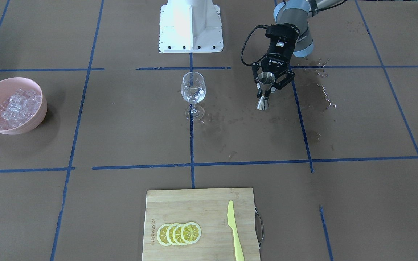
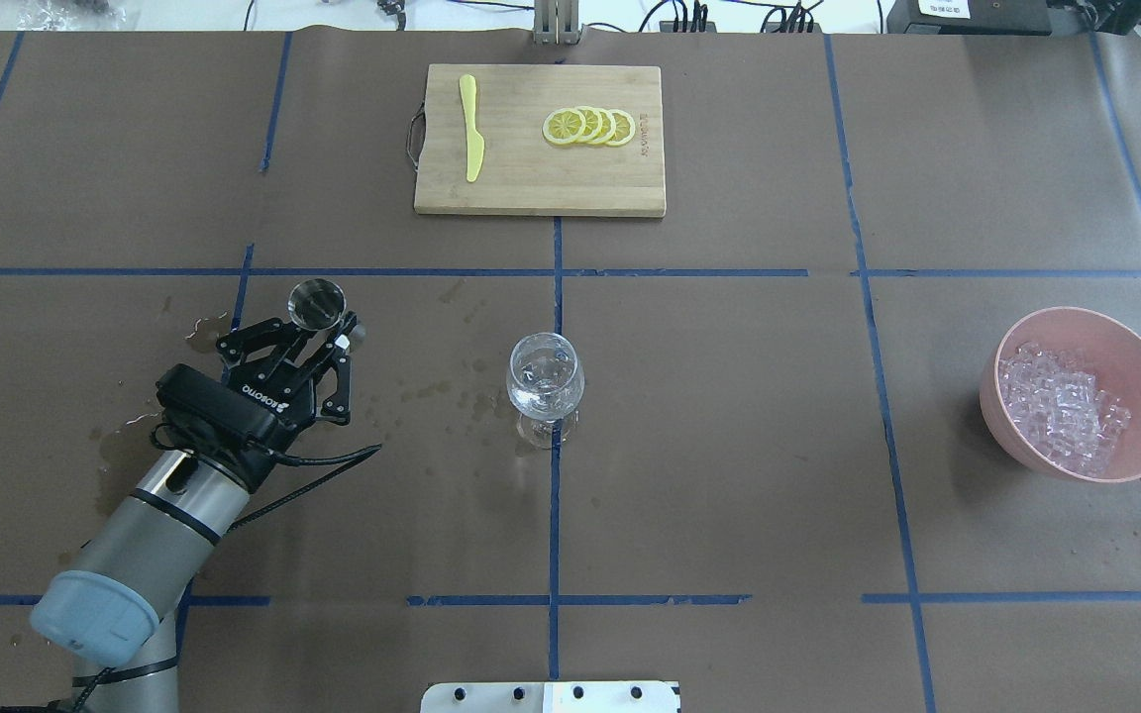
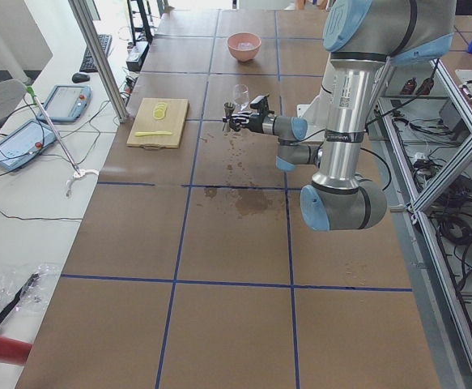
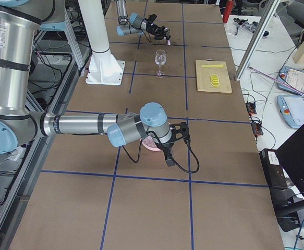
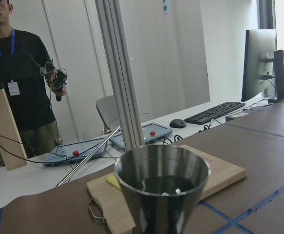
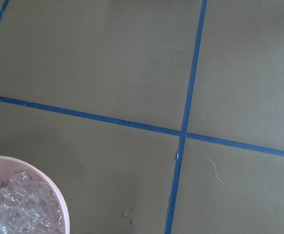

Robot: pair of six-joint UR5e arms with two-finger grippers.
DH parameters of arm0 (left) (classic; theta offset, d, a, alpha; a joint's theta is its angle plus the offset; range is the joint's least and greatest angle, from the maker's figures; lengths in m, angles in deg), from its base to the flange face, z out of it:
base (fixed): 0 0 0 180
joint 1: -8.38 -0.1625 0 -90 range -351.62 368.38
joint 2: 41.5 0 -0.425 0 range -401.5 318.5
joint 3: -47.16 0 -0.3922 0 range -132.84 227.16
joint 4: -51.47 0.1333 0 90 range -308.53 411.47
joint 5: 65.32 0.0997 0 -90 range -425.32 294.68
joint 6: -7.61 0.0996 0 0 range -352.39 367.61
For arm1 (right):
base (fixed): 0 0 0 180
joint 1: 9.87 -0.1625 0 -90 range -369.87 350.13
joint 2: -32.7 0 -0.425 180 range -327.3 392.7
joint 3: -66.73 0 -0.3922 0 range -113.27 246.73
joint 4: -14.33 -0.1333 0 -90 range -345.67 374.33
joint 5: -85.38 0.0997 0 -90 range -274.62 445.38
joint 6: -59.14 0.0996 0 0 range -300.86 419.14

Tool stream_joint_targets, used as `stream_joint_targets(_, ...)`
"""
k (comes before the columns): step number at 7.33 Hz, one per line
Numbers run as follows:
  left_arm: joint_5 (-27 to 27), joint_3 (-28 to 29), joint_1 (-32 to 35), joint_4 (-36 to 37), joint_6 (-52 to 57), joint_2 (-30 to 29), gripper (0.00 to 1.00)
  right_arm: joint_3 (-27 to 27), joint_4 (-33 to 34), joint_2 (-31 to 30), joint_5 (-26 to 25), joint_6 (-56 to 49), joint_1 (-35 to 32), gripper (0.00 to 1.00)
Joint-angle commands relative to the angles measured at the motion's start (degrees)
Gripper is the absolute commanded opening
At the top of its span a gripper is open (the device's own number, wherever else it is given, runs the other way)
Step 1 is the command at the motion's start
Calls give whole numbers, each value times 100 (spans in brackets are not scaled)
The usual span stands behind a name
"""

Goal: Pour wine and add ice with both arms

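Ice point(image 2: 1061, 406) heaped in pink bowl point(image 2: 1086, 315), right of overhead view. Wine glass point(image 2: 545, 381) at centre. Filled measuring cup point(image 2: 316, 302) clamped upright by left gripper point(image 2: 318, 329), left of glass. Pour judged pending: cup to be carried over rim, then tilted. Right gripper point(image 4: 177, 133) near bowl; fingers wide open.

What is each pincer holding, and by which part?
Left pincer grips the shiny steel hourglass-shaped jigger around its narrow middle. Right pincer: nothing.
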Motion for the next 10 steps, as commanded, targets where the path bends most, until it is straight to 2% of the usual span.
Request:
stream_joint_targets(1,9,-329,-15,1103,576,-149,0,-7,0,-12,0,0,2,100)
stream_joint_targets(4,36,-251,-59,1337,1467,-552,0,11,0,-38,0,0,-7,100)
stream_joint_targets(5,44,-268,-68,1825,1468,-806,0,11,0,-56,0,9,-7,100)
stream_joint_targets(6,44,-251,-85,1995,1468,-1026,0,19,0,-64,0,9,-7,100)
stream_joint_targets(7,53,-242,-172,2006,1468,-1028,0,37,0,-65,0,9,-7,100)
stream_joint_targets(10,325,-330,-270,2935,1529,-1291,0,55,0,-73,0,9,-7,100)
